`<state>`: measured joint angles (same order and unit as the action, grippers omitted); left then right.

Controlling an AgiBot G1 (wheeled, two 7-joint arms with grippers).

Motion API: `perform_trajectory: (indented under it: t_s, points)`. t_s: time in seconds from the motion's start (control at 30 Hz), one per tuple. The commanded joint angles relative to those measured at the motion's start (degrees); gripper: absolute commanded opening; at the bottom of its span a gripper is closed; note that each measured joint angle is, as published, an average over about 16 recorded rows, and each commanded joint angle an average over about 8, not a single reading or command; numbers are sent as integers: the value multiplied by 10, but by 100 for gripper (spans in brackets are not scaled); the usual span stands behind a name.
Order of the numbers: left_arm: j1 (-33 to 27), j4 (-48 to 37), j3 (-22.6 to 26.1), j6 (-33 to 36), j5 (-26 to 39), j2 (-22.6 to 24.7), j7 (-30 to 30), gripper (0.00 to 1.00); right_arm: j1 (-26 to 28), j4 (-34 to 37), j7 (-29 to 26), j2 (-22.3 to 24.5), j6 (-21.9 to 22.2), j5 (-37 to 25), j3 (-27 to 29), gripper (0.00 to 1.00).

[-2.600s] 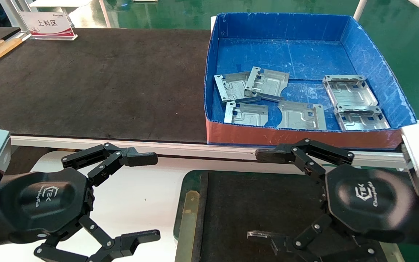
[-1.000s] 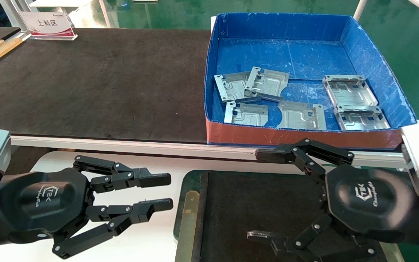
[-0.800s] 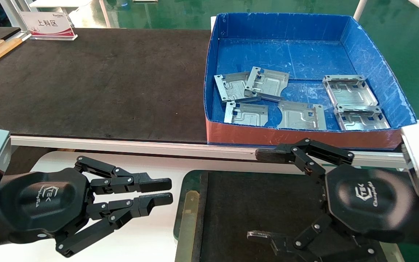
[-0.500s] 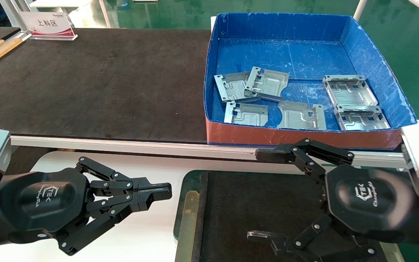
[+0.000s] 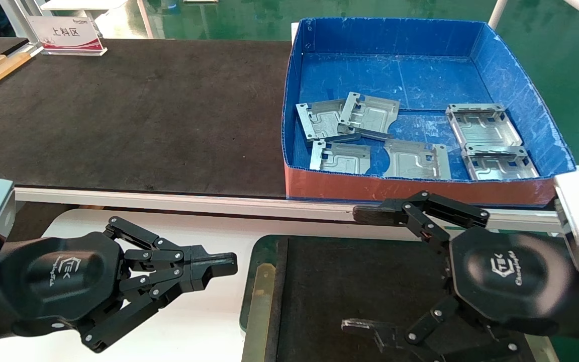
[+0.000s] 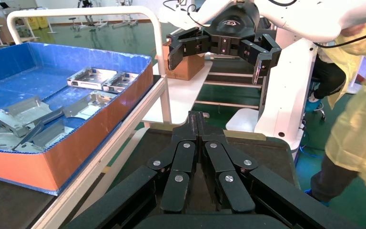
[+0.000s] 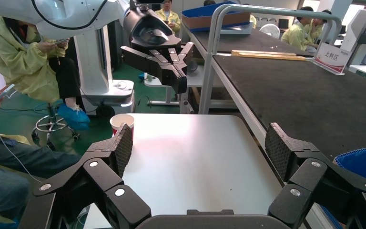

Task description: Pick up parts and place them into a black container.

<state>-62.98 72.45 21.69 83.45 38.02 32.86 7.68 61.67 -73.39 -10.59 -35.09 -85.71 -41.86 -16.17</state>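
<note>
In the blue box (image 5: 520, 95), parts (image 5: 415, 158) lie beyond the right claw (image 5: 360, 271).

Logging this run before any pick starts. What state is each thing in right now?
left tool: shut, holding nothing, over the white table.
right tool: open, holding nothing, above the black container.
parts: six, all in the blue box.
black container: no parts in it.
</note>
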Motion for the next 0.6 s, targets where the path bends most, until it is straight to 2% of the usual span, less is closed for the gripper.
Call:
perform_trajectory:
  t_s: [0.03,0.23,0.27,0.6]
  points:
    - [0,0,0,0,0,0,0,18,0,0,0,0,0,0,0,100]
    - [0,0,0,0,0,0,0,93,0,0,0,0,0,0,0,100]
    - [0,0,0,0,0,0,0,100,0,0,0,0,0,0,0,100]
    - [0,0,0,0,0,0,0,100,0,0,0,0,0,0,0,100]
